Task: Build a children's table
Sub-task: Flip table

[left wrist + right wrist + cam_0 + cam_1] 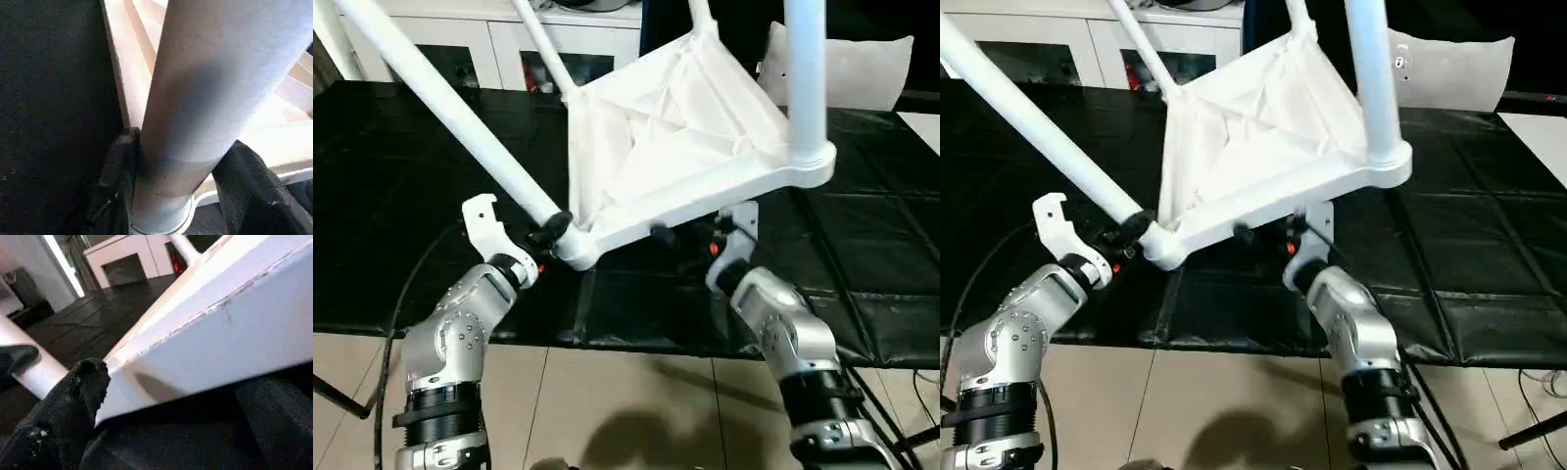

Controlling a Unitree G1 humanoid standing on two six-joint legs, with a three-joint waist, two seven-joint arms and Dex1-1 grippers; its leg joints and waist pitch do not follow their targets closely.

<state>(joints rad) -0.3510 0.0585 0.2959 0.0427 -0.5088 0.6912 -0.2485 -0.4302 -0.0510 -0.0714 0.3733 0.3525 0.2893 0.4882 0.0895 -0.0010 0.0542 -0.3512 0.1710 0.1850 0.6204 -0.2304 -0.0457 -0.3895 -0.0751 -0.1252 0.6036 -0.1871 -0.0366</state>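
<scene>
Bench: black, panelled surface, takes up most of both eye views. White cabinet w/ dark glass doors stands behind it along the far edge.

Children's table: all white, upside down and tilted, ribbed underside facing the head cam, near edge low over the bench's front, far side raised. The near edge is clear of the bench.

Legs in view, all seated in corner sockets: near-left leg slants up and away to the robot's left; near-right leg rises close to upright from its round socket; a far leg runs up toward the cabinet.

Left gripper: jaws about half open, closed round the near-left leg just above its socket. Left wrist view shows one black finger pressed on each side of the tube, contact on both. In the eye views it sits at the table's near-left corner.

Right gripper: jaws near fully open, under the table's near edge, right of centre. Right wrist view has the white rim between the two black fingers, rim close to one tip; contact unclear, no grip visible.
</scene>
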